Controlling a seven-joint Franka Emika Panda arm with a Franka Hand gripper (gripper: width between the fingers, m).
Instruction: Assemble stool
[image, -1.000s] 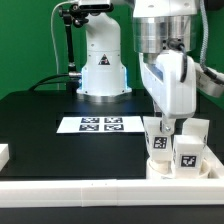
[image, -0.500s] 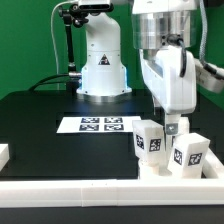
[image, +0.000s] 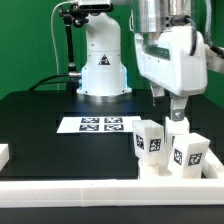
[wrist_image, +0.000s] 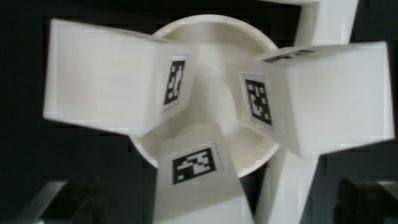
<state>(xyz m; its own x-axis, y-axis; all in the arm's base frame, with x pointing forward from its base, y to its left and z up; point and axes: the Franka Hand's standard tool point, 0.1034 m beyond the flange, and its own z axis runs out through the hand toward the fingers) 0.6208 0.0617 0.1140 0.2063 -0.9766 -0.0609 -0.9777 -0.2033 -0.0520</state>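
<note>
evidently all three legs (image: 150, 141) are stood in the seat (image: 170, 170), which rests at five o'clock on the table (image: 40, 120), against the border rail (image: 90, 192). the gripper (image: 170, 105) is held spread and empty just above them. a check of each leg's seating is judged next.

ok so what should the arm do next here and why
Probably lift straight up and clear. The gripper is open above the legs, holding nothing. All three legs stand on the seat, so the stool looks assembled; a sideways move could knock a leg, so rising first seems safest.
</note>
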